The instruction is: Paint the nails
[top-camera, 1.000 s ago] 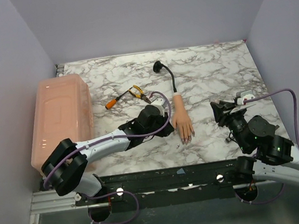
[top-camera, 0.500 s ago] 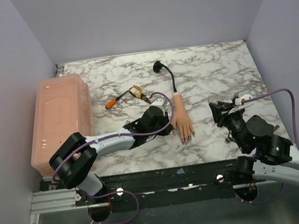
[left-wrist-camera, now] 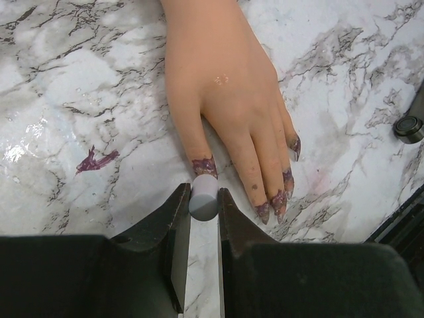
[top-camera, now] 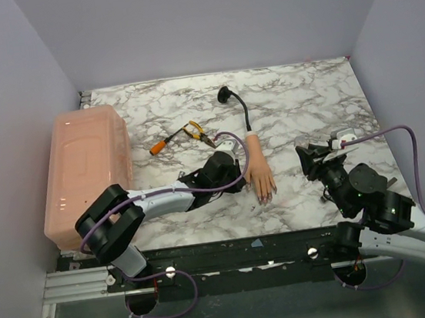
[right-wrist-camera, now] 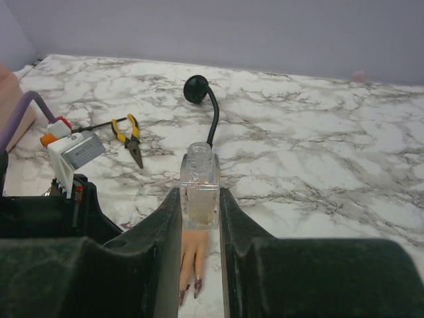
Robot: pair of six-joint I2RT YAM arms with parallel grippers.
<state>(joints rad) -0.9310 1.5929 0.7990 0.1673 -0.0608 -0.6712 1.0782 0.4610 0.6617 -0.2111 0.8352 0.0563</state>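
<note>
Elbow swung inward, the left gripper (left-wrist-camera: 204,202) pinches the brush cap (left-wrist-camera: 203,197) over the thumb (left-wrist-camera: 192,136), at 9 o'clock of the mannequin hand (left-wrist-camera: 218,79) mid-table; other nails (left-wrist-camera: 279,199) look coated, while the right gripper (right-wrist-camera: 200,202) clamps the bottle (right-wrist-camera: 199,177) at 3 o'clock.

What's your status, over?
Left gripper shut on grey cap, by thumb nail. Right gripper shut on clear bottle. Nails smeared purple. Nothing in the way.
</note>
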